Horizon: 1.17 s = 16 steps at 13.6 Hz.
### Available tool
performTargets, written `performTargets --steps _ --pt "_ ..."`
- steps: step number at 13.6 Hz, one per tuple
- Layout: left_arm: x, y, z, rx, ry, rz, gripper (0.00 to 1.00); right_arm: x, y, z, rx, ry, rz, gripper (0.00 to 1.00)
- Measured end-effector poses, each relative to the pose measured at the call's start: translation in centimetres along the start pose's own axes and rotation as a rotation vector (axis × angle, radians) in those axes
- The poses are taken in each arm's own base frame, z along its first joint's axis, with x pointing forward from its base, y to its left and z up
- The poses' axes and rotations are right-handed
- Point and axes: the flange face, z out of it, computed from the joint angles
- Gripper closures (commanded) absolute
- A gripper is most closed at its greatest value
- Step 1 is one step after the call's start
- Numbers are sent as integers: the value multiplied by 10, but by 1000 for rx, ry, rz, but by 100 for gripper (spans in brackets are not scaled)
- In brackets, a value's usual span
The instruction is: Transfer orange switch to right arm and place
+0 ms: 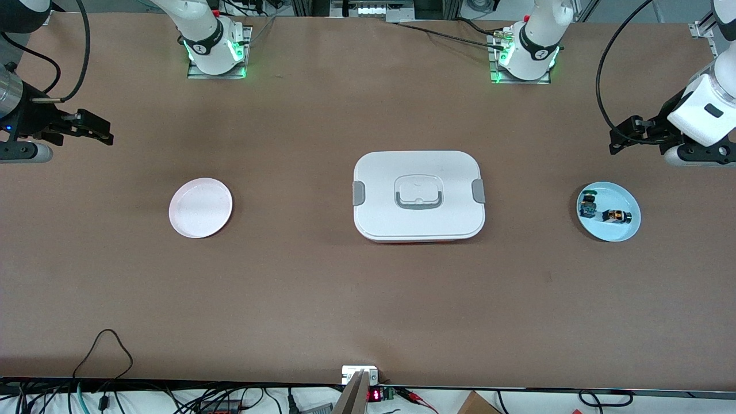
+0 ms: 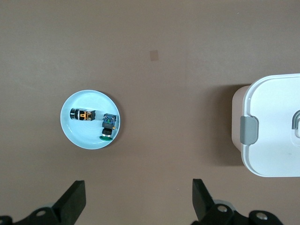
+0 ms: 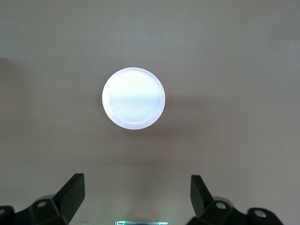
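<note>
Brown table filled the front view, a white lidded box point(image 1: 419, 195) at its middle. A blue plate point(image 1: 624, 229) toward the left arm's end held the orange switch point(image 1: 616, 216) lying on its side, its long axis running along the table's length, beside a green switch point(image 1: 587, 205). The left gripper point(image 1: 627, 137) hung open and empty just off that plate, toward the base edge; it was plainly the nearer hand. The right gripper point(image 1: 92, 129), also open and empty, waited at its own end near an empty pink plate point(image 1: 200, 207).

From the left wrist, the orange switch point(image 2: 82, 114) lay ahead of the spread fingers point(image 2: 71, 202), long axis across their gap; which end was the cap I could not tell.

From the right wrist, only the pink plate point(image 3: 133, 98) showed ahead of wide fingers point(image 3: 70, 194).
</note>
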Motion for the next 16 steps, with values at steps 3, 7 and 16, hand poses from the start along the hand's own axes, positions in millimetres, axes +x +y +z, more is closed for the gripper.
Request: performTargets --steps 3,7,16 --pt "0 0 0 0 0 0 0 0 0 0 0 0 0 0" --pt "0 -1 0 0 0 -1 0 0 0 0 0 0 0 0" --pt "0 -1 0 0 0 -1 0 -6 0 -5 1 16 0 0"
